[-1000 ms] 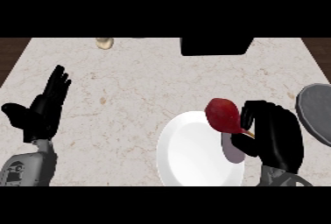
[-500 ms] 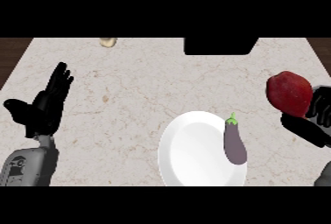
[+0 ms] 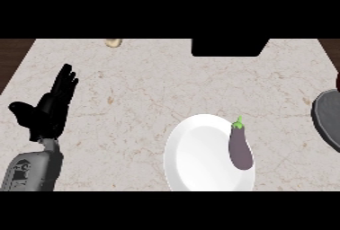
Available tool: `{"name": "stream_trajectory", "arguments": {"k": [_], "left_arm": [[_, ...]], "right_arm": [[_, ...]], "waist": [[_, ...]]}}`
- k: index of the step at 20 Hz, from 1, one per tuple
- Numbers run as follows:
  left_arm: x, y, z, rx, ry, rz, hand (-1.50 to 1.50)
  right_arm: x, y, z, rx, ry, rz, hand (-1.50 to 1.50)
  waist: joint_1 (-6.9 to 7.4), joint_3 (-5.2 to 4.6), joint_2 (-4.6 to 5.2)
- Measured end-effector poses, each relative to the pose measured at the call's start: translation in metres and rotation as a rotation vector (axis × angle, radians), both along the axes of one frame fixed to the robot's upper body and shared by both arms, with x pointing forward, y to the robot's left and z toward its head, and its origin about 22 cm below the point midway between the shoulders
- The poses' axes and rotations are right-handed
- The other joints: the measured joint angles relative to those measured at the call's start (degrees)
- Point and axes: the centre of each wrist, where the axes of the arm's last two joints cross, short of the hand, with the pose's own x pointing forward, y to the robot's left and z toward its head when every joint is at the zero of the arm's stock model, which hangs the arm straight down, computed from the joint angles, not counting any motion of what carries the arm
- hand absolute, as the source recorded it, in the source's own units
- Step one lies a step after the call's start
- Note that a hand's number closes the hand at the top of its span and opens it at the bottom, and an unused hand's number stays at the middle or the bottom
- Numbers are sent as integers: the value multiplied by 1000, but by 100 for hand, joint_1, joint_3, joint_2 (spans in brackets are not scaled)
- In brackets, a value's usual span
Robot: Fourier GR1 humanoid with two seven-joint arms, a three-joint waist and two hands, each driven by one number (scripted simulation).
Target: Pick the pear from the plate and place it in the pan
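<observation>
Pear position cannot be told. Marbled worktop (image 3: pixel 166 81) fills frame; white plate (image 3: pixel 192 157) lower centre-right; left robot hand (image 3: pixel 46 112) at left, fingers (image 3: pixel 65 81) straight and spread, holding nothing; grey pan (image 3: pixel 327 117) cut by right edge; purple eggplant (image 3: pixel 240 150) lying on plate's right side, stem up-frame.

The pan (image 3: pixel 327 117) runs off the right edge, with only its left part showing. Just above it, a dark sliver (image 3: pixel 338 81) shows too little to name. The plate (image 3: pixel 192 152) loses its lower rim at the bottom. A black block (image 3: pixel 225 47) and a small tan thing (image 3: pixel 113 42) are clipped at the top.
</observation>
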Motion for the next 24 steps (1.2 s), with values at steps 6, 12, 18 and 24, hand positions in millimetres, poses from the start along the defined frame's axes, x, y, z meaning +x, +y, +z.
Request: {"name": "stream_trajectory", "arguments": {"k": [6,12,18,24], "left_arm": [[4,-5,3,-3,-6,-8,0],[4,-12,0,-5,-9,-27,0],[7,-11,4,-4,-15,-33,0],[7,-17,4,-9,-16,-34,0]], "right_arm": [[12,-68,-32,-96,47,-86,150],[18,-111,-64,-82,52,-124,150],[17,-125,-85,114,99,-86,-150],[10,-132,-99,305,145,18,-150]], "waist": [[71,5,26],[159,17,54],[191,25,72],[202,31,78]]}}
